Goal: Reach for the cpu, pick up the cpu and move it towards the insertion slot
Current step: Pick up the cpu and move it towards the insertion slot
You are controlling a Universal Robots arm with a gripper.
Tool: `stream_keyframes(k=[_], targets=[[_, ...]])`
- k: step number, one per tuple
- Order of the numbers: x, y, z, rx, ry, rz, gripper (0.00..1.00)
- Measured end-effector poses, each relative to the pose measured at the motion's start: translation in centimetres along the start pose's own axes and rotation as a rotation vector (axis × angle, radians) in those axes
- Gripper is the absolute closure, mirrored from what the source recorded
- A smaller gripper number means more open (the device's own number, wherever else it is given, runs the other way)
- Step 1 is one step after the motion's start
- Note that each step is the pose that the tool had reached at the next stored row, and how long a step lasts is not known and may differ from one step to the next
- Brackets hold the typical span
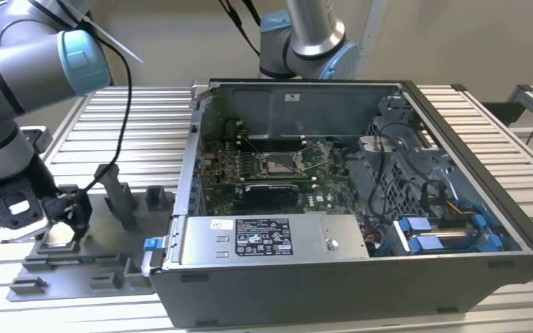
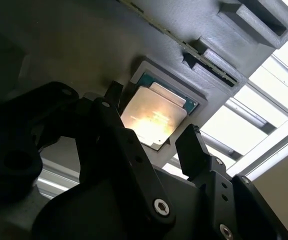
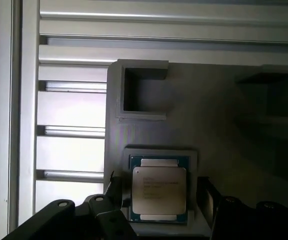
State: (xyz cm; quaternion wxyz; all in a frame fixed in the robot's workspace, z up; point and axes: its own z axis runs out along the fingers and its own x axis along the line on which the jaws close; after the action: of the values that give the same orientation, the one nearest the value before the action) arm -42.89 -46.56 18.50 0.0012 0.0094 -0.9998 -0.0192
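Note:
The cpu [image 1: 60,238] lies flat in a square pocket of the grey fixture tray [image 1: 81,274] at the exterior view's left. In both wrist views its pale metal top [image 2: 154,117] [image 3: 159,190] faces up, with a thin green edge around it. My gripper [image 1: 60,216] hangs just above it and is open [image 2: 154,112] [image 3: 159,192]. One black finger [image 2: 113,95] stands on one side of the chip and the other finger [image 2: 193,147] on the opposite side, both apart from it. The insertion slot [image 1: 280,163] sits on the green board inside the open computer case.
The open computer case [image 1: 488,274] takes up the middle and the exterior view's right, with a power supply [image 1: 261,238] at its front and cables beside it. Grey posts [image 1: 119,194] stand on the tray. A second arm [image 1: 308,35] rises behind the case.

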Motion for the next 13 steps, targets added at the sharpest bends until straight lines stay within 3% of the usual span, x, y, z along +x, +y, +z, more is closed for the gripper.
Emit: stream_keyframes(k=[13], targets=[[0.0,0.05,0.07,0.0,0.0001,0.0,0.0]])
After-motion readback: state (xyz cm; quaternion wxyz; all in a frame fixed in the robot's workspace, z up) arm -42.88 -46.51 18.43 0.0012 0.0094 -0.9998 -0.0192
